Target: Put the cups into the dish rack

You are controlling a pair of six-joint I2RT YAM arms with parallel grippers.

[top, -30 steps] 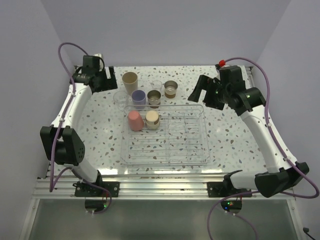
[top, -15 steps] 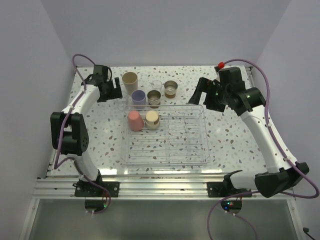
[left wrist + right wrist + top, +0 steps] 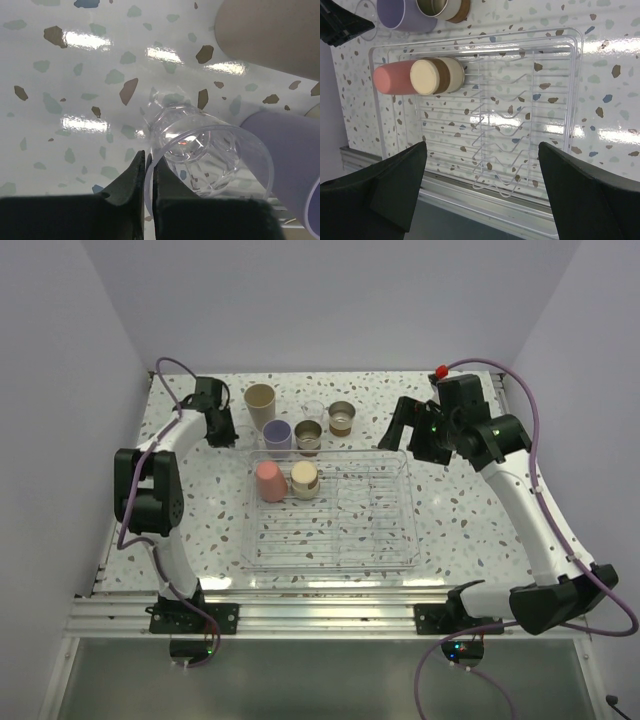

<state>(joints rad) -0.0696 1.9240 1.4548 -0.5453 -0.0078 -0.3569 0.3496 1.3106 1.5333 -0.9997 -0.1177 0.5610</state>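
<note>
My left gripper point(image 3: 147, 167) is shut on the rim of a clear cup point(image 3: 210, 152), one finger inside the wall and one outside; the cup stands on the table beside the lavender cup point(image 3: 295, 155) and near the tall beige cup point(image 3: 270, 35). From above, the left gripper point(image 3: 228, 432) sits just left of the lavender cup point(image 3: 277, 433), behind the dish rack point(image 3: 400, 560). A coral-pink cup point(image 3: 270, 481) and a tan-based steel cup point(image 3: 304, 478) stand upside down in the rack's far left corner. My right gripper point(image 3: 405, 430) hangs open and empty over the rack's far right corner.
Behind the rack stand two steel cups point(image 3: 308, 436) point(image 3: 341, 418) and a second clear cup point(image 3: 314, 410). In the right wrist view the rack's wire floor point(image 3: 520, 115) shows bare to the right of the coral-pink cup point(image 3: 392, 78). White walls close in the table on three sides.
The left arm came down to the clear cup and its gripper shut on the rim. The right arm barely moved.
</note>
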